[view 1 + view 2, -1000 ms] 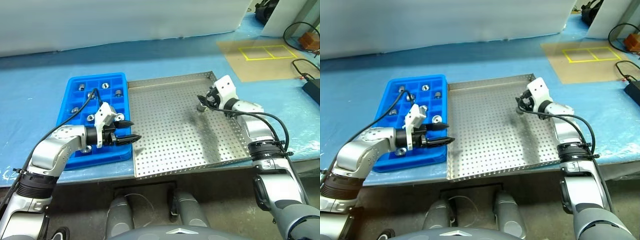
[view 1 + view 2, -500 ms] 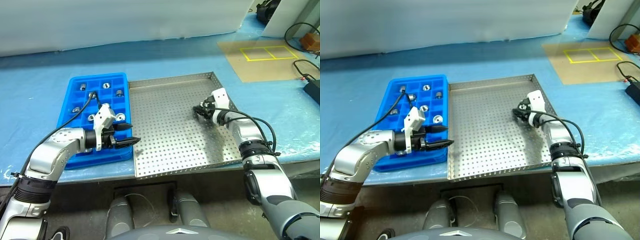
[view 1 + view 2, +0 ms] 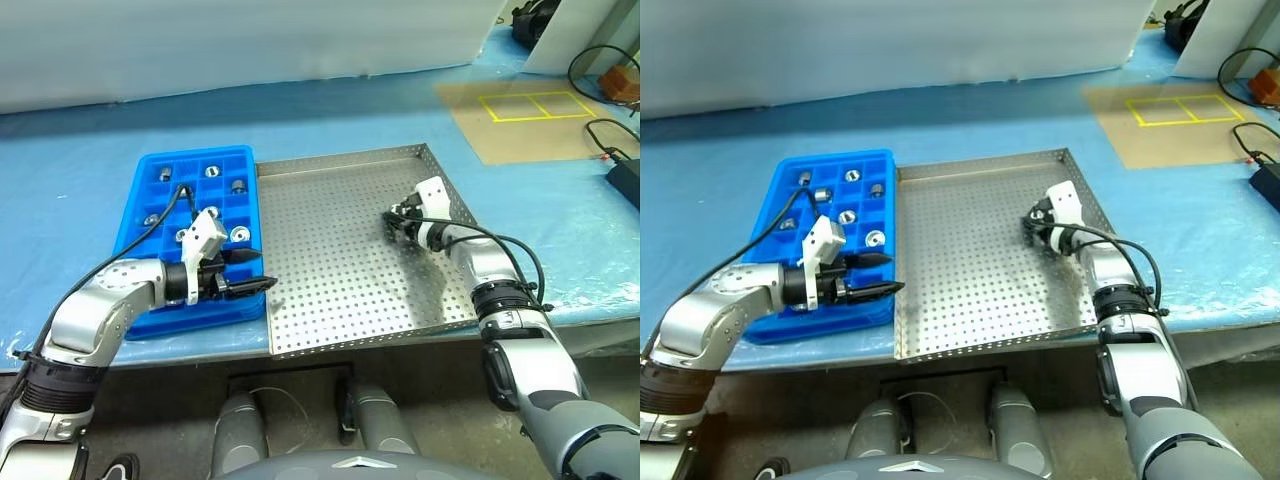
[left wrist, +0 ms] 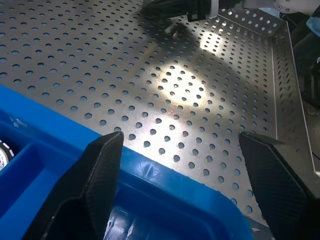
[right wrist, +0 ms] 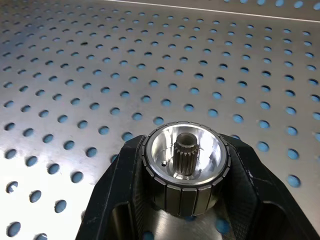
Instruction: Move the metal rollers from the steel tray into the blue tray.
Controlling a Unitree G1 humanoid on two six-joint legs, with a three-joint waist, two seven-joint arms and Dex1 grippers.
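Observation:
The steel tray (image 3: 340, 260) lies in the middle of the table, with the blue tray (image 3: 148, 166) against its left side. Several metal rollers (image 3: 240, 234) sit in the blue tray's cells. At the steel tray's far right, my right gripper (image 3: 397, 224) is down on the perforated floor. In the right wrist view it is shut on a metal roller (image 5: 185, 167), a black finger (image 5: 117, 190) pressed against each side. My left gripper (image 3: 255, 272) hovers open and empty over the blue tray's near right corner, its fingers (image 4: 95, 175) spread wide.
A brown sheet with yellow taped squares (image 3: 530, 105) lies at the back right. Cables and a black box (image 3: 622, 175) sit at the right edge. The table's front edge runs just below both trays.
My right gripper has sunk to the steel tray's floor and closed its fingers on the roller. The left arm has stayed where it was.

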